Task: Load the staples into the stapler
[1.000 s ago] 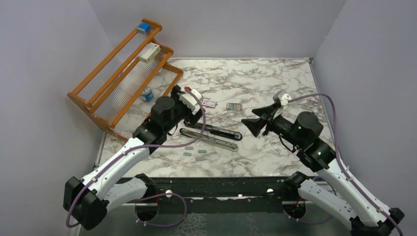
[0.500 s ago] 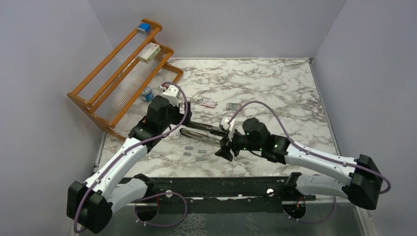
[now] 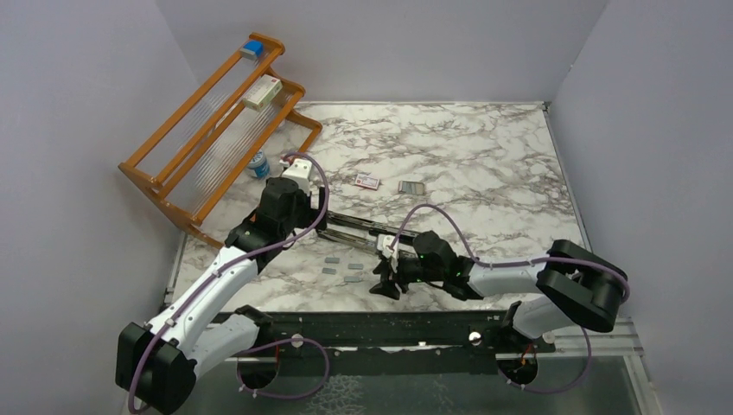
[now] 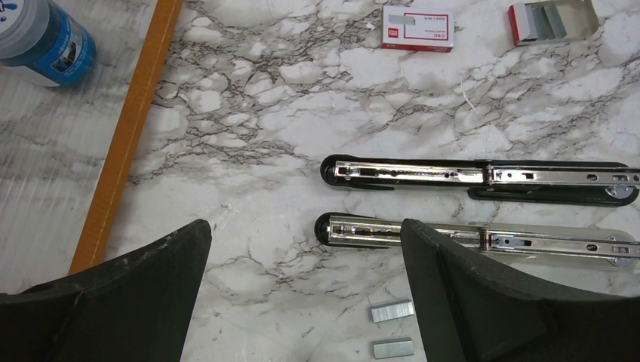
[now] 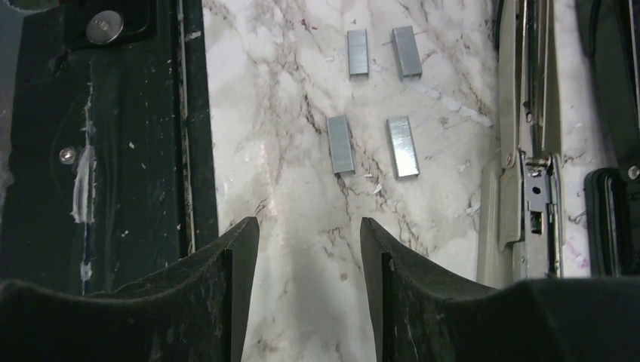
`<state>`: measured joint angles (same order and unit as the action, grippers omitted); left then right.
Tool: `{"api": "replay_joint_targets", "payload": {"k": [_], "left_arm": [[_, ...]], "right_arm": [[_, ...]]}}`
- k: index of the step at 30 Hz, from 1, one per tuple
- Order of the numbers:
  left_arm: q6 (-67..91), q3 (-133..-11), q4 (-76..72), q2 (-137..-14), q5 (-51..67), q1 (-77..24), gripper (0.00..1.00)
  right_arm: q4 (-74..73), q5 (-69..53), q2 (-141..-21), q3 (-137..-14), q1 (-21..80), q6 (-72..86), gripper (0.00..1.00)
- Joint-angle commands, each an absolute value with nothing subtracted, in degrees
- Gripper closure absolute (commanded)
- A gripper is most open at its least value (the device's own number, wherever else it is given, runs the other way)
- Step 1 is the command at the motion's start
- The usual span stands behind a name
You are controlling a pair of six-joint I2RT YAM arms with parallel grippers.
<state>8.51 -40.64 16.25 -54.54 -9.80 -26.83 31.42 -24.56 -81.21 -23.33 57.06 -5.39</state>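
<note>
Tray [image 4: 583,15] holds staples [image 4: 545,20], left wrist only; right wrist shows four loose strips [image 5: 340,143]. My left gripper [image 4: 302,241], right gripper [image 5: 308,249] spread.

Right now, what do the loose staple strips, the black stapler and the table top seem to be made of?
Staple strips: grey metal, by their dull sheen. Black stapler: shiny metal rail that reflects light; black shell, plastic or painted metal, cannot tell. Table top: white with grey veins, marble or a marble-look laminate.
</note>
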Motion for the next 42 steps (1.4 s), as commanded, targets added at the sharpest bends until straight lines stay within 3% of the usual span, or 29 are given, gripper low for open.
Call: {"api": "replay_joint_targets", "payload": {"k": [1, 17, 28, 33, 37, 42], "left_arm": [[7.98, -41.40, 17.31, -55.60, -11.71, -26.54, 0.01], [7.32, -41.53, 17.14, -57.26, -11.80, -25.23, 0.01], [6.79, -41.83, 17.08, -58.19, -11.52, -24.62, 0.01], [6.78, -41.89, 17.14, -58.14, -11.52, -24.35, 0.01], [6.77, -41.70, 17.16, -57.94, -11.61, -24.18, 0.01], [6.74, -41.75, 17.14, -58.02, -11.54, -24.02, 0.01]], "right_arm": [[41.17, -24.92, -84.73, -23.51, 57.47, -7.84, 0.45], [43.18, -25.39, -94.97, -26.70, 57.79, -12.38, 0.50], [36.92, -26.02, -85.93, -27.58, 57.83, -5.16, 0.47], [50.72, -26.24, -82.94, -20.02, 57.86, -7.83, 0.47], [49.31, -25.48, -83.76, -20.05, 57.83, -10.37, 0.45], [57.98, -32.56, -88.96, -17.43, 57.85, -17.55, 0.43]]}}
